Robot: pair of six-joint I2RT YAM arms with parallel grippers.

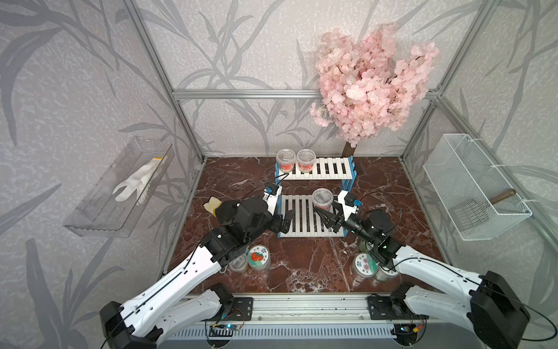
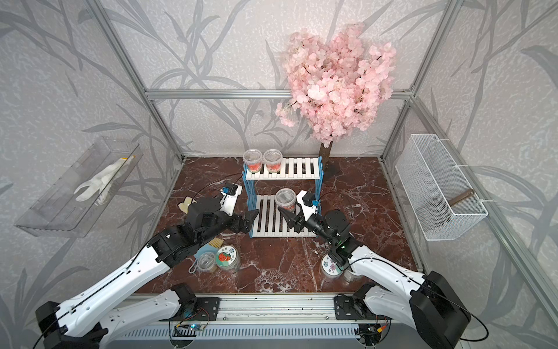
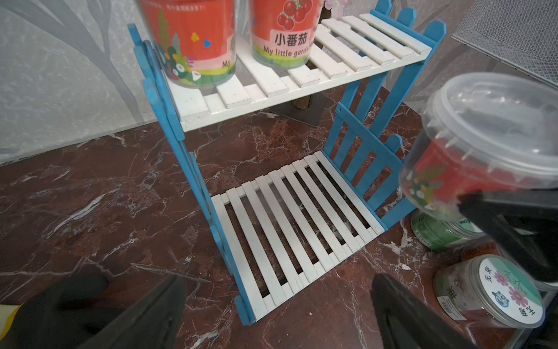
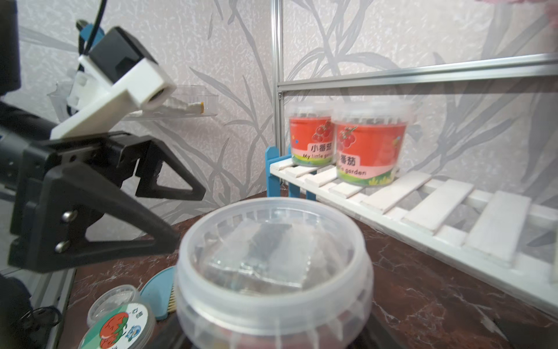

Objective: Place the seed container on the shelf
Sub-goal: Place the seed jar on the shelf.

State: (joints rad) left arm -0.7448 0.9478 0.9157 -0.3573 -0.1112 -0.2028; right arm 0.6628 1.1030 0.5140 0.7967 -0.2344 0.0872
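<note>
Above the lower white slatted board of the small two-tier shelf with blue ladder-like side frames [image 1: 302, 225], towards its right end, we see the seed container [image 1: 322, 198]. It is a clear plastic tub with a red printed label and a clear snap-on lid, and it is upright. The left wrist view shows it clear of the slats. Our right gripper [image 1: 325, 211] holds it, black fingers pressed against its sides below the lid. Our left gripper [image 1: 286, 222] hangs at the board's left edge, fingers spread wide with nothing between them. On the upper board, at its left end, a red-labelled clear tub [image 1: 285, 160] and its twin [image 1: 306, 160] stand side by side. Nearer us on the dark red marble tabletop [image 1: 302, 266] sit a jar with a tomato-printed lid [image 1: 258, 258] by the left arm and a jar with a flower-printed lid [image 1: 365, 264] by the right.
</note>
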